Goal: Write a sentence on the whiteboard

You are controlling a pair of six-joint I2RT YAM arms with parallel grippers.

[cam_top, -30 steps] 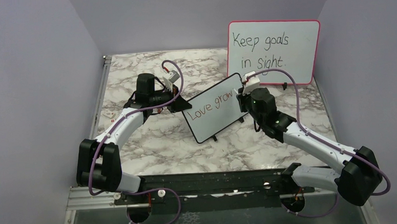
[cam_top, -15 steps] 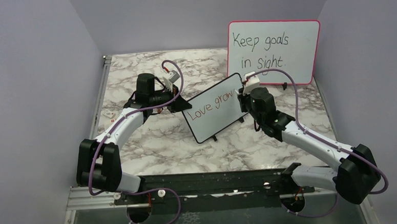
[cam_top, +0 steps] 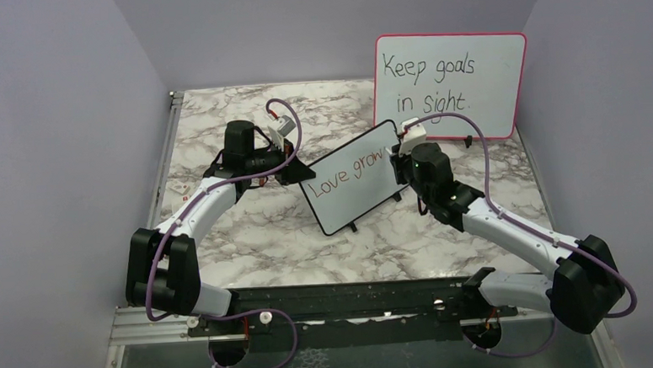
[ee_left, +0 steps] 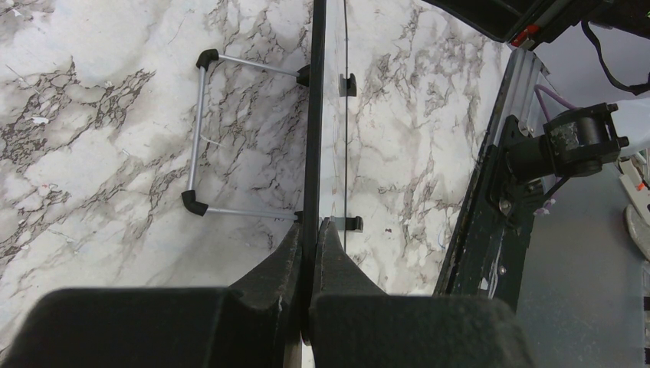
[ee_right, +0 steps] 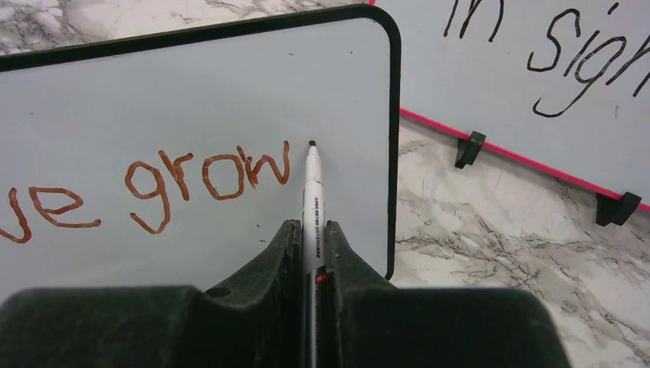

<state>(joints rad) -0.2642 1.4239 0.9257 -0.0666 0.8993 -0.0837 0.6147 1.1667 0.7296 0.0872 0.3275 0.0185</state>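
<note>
On the white marbled surface, a small black-framed whiteboard stands, its edge clamped between the left jaws. The right jaws pinch a white marker, its tip ahead of them, just past the reddish-brown handwriting "Love grow".

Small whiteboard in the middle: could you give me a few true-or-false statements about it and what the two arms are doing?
1. The small whiteboard reads "Love grow" so far. True.
2. The right arm's jaws hold a marker, its tip just right of the "w". True.
3. The left arm's jaws are open, clear of the board. False: they are shut on its edge.
4. Its writing is black. False: reddish-brown.
5. The pink-framed board lies flat. False: it stands upright at the back.
</note>
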